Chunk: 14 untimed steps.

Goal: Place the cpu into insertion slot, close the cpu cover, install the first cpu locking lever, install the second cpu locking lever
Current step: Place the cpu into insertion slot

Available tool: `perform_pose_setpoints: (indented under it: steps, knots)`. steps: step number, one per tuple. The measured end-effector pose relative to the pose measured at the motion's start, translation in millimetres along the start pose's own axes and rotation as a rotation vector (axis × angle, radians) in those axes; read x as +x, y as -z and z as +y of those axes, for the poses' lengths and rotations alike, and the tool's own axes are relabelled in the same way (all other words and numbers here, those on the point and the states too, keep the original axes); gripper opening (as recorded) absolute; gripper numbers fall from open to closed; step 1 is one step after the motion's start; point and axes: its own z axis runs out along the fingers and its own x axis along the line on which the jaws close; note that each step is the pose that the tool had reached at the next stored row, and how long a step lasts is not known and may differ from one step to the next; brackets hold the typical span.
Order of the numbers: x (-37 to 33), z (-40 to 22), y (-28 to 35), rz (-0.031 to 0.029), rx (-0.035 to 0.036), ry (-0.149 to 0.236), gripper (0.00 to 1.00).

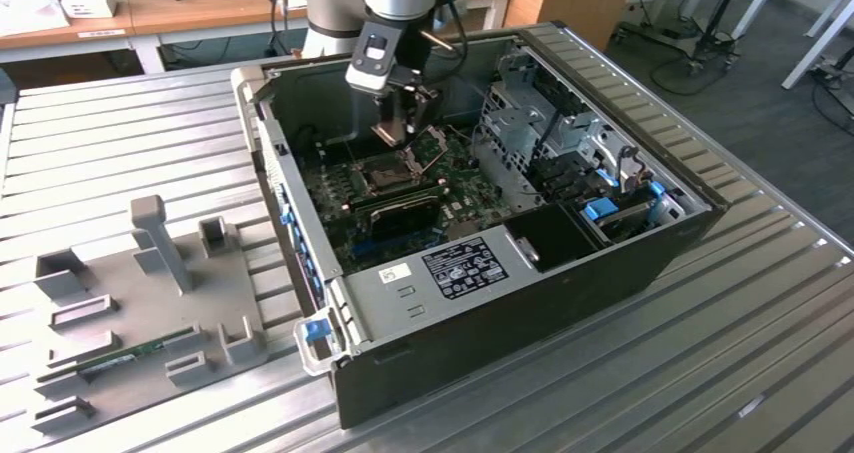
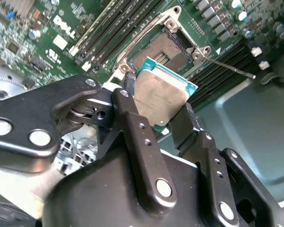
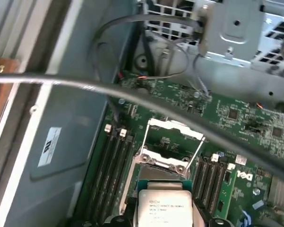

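Holding the cpu by its edges in clenched gripper jaws near the insertion slot, looks light, stiff, pretty fragile, so edges only.

On the counter an open computer case lies with a parts tray beside it at the exterior view's left, and inside it the gripper holds the cpu just above the insertion slot, which sits on the board between memory slots.
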Motion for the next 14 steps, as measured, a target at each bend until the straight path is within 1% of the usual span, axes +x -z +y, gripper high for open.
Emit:
perform_pose_setpoints:
  steps: [6, 12, 14]
  knots:
    - [0.0, -0.2, -2.5, -0.0093, -0.0003, -0.105, 0.54]
    - [0.0, -0.2, -2.7, -0.0101, -0.0004, -0.116, 0.54]
    - [0.0, -0.2, -3.1, -0.0119, -0.0006, -0.138, 0.54]
